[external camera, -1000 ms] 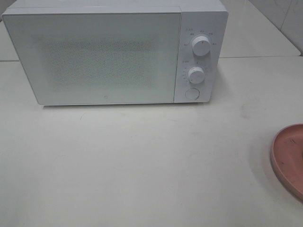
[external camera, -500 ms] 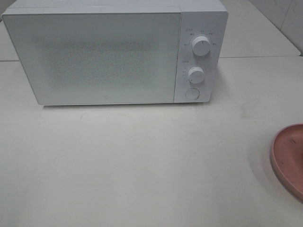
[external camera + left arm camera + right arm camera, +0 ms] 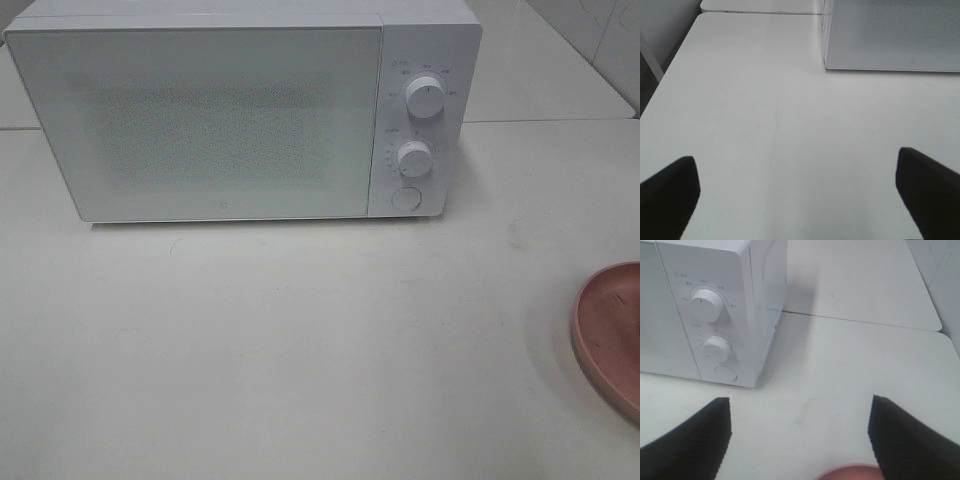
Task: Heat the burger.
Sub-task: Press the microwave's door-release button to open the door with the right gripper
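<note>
The burger shows only as a sliver at the right edge of the exterior view. A white microwave [image 3: 240, 110] stands at the back of the table with its door shut; it also shows in the left wrist view [image 3: 892, 35] and the right wrist view [image 3: 705, 305]. A pink plate [image 3: 612, 335] lies at the right edge, and its rim shows in the right wrist view [image 3: 847, 472]. My left gripper [image 3: 797, 192] is open and empty above bare table, left of the microwave's front. My right gripper [image 3: 800, 432] is open and empty, by the plate's far rim. Neither gripper appears in the exterior view.
The microwave panel carries two dials [image 3: 425, 98] [image 3: 413, 157] and a round button [image 3: 405, 198]. The white table [image 3: 300, 340] has its left edge in the left wrist view [image 3: 670, 65]. A second table [image 3: 860, 285] adjoins behind.
</note>
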Controlling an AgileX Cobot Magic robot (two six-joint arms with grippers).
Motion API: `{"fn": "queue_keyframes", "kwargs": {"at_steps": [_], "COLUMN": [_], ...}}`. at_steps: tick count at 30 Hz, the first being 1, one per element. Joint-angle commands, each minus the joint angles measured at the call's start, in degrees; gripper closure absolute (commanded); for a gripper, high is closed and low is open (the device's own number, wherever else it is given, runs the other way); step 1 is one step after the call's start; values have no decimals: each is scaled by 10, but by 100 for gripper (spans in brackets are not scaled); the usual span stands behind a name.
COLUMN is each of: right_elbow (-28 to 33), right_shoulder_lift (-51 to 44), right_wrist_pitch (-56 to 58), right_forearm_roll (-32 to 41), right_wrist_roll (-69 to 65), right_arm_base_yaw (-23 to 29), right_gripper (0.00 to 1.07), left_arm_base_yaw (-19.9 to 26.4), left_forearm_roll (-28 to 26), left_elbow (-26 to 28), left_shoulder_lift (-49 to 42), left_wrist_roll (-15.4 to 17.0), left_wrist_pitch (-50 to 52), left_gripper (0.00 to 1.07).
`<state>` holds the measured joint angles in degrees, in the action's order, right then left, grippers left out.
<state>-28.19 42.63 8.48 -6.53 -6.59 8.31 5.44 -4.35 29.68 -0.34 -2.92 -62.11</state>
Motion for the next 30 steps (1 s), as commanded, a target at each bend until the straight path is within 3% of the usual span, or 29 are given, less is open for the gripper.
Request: {"fn": "queue_keyframes", "kwargs": {"at_steps": [1,24,30], "right_elbow": [1,0,38], "right_shoulder_lift": [25,211,285], "right_wrist_pitch": [-47,-285,-466], "right_forearm_roll": [-5,-5,13], "right_wrist_roll": [-3,-3,3], "right_arm_base_yaw": [-1,-1,-1], "right_gripper": [31,31,31], "left_arm_base_yaw": [-4,-4,-4], "left_forearm_roll": [-6,-6,-6], "left_elbow": [-1,-1,-1], "left_shoulder_lift": [-11,-11,-11], "left_wrist_roll": [0,0,0], "left_wrist_pitch": [9,9,9], "left_gripper": [7,7,7]}}
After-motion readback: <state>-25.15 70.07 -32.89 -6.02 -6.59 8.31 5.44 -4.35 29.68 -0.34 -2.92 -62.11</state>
